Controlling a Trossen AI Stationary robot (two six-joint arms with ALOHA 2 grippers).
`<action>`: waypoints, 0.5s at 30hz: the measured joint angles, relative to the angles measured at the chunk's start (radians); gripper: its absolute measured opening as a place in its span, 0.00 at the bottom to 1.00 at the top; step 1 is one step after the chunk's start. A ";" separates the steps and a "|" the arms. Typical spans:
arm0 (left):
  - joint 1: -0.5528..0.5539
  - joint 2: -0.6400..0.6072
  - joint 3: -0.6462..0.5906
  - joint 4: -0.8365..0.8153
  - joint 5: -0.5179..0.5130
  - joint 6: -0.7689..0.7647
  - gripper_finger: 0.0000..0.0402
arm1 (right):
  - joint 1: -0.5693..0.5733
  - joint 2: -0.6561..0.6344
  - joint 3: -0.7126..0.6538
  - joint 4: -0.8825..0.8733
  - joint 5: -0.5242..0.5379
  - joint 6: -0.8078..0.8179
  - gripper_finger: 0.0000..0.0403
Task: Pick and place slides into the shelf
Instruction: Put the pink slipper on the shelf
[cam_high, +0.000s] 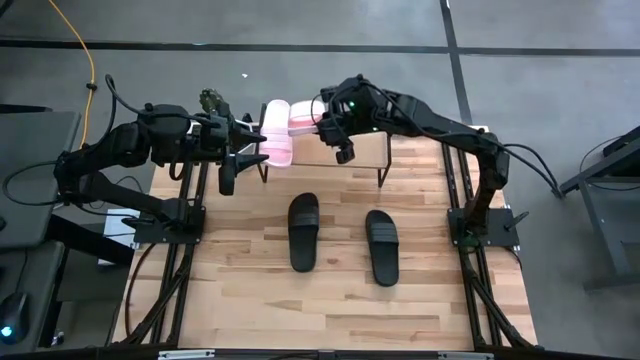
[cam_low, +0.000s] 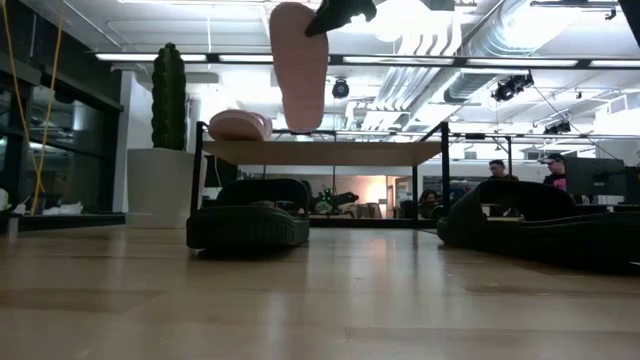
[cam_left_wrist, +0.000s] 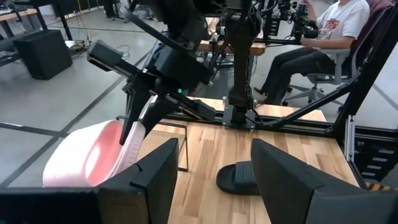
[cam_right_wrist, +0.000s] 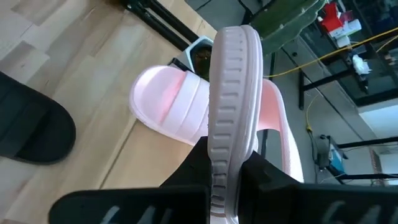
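Observation:
My right gripper (cam_high: 322, 126) is shut on a pale pink slide (cam_low: 298, 65), which hangs over the shelf (cam_low: 320, 152) at the table's far edge. A second pink slide (cam_high: 278, 138) lies flat on the shelf's wooden top, toward its left end. Two black slides (cam_high: 303, 230) (cam_high: 381, 246) rest sole down on the table in front of the shelf. By the shelf's left end my left gripper (cam_left_wrist: 211, 186) stands open with nothing between its fingers. My right gripper pinches the sole's rim (cam_right_wrist: 225, 167) at one end of the pink slide between its two fingers. The fingers come from the table's right, slanting down. The slide stands on edge and hangs below the gripper; its lower end (cam_low: 300, 122) is just clear of the shelf top.
A white pot with a cactus (cam_low: 168, 150) stands beyond the shelf's left end. People sit in the room behind the table (cam_left_wrist: 323, 37). Bare wooden table (cam_high: 330, 310) lies in front of the black slides.

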 joint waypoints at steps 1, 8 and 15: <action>0.000 0.000 0.000 0.000 0.000 0.000 0.47 | -0.003 0.000 0.000 0.000 -0.011 0.006 0.02; 0.000 0.000 0.000 0.001 0.000 0.000 0.47 | -0.020 0.000 0.000 0.001 -0.075 0.032 0.02; 0.000 0.000 0.000 0.002 0.000 0.000 0.47 | -0.030 0.014 0.000 0.000 -0.068 0.043 0.02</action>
